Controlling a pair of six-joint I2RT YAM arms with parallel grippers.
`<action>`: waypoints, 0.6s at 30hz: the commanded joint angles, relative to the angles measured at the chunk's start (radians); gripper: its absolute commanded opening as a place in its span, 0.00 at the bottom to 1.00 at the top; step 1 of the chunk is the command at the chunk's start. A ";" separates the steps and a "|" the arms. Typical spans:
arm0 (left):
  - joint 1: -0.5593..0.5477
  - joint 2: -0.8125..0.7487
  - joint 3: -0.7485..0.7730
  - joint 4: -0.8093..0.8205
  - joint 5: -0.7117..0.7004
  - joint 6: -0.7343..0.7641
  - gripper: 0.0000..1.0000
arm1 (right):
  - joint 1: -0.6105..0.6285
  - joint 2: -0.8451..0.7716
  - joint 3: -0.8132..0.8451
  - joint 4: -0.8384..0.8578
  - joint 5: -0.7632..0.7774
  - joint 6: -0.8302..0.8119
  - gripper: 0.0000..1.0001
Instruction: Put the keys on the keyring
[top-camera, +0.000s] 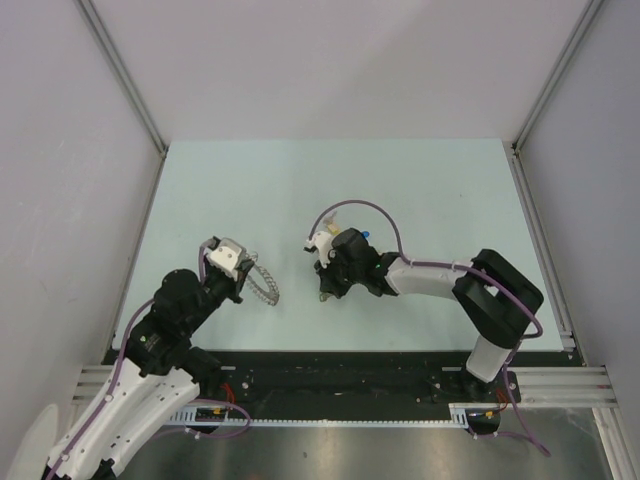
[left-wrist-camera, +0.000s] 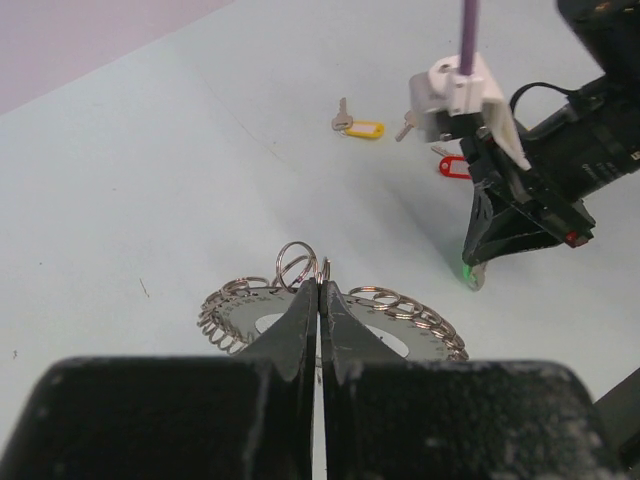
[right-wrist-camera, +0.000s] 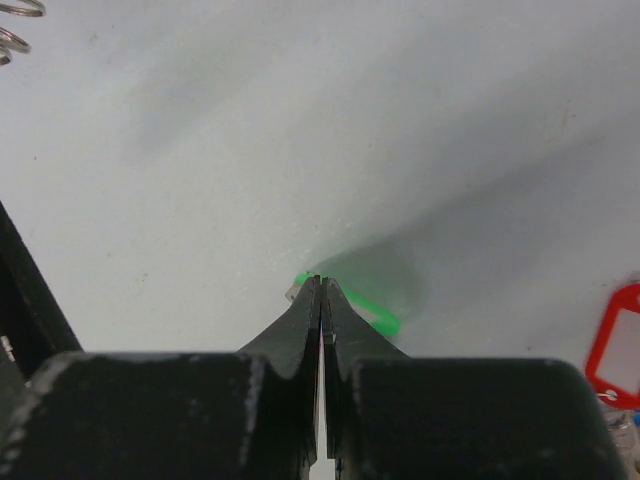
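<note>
Top external: fixed high above and behind the arm bases, looks steeply down over the whole table (top-camera: 420, 180), bases along the bottom edge. Left wrist: sits low behind the left gripper (left-wrist-camera: 320, 285) at bottom centre, faces across the table toward the right gripper (left-wrist-camera: 476, 275) at right. Right wrist: hangs very close to the surface, looks down. Shares with the left wrist view the green key tag (right-wrist-camera: 370, 312), red key tag (right-wrist-camera: 618, 345) and keyring (right-wrist-camera: 12, 40) loops at upper left.

Shiny metal keyring (left-wrist-camera: 240, 305) — matt (smooth) table (left-wrist-camera: 150, 180)
</note>
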 joint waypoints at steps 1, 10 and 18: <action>0.001 -0.024 -0.003 0.047 -0.017 -0.005 0.01 | 0.010 -0.100 -0.115 0.343 0.085 -0.005 0.00; 0.001 -0.041 -0.006 0.053 -0.037 -0.010 0.01 | 0.076 -0.232 -0.314 0.642 0.265 -0.055 0.00; 0.001 -0.057 -0.011 0.059 -0.049 -0.015 0.00 | 0.164 -0.393 -0.449 0.791 0.495 -0.066 0.00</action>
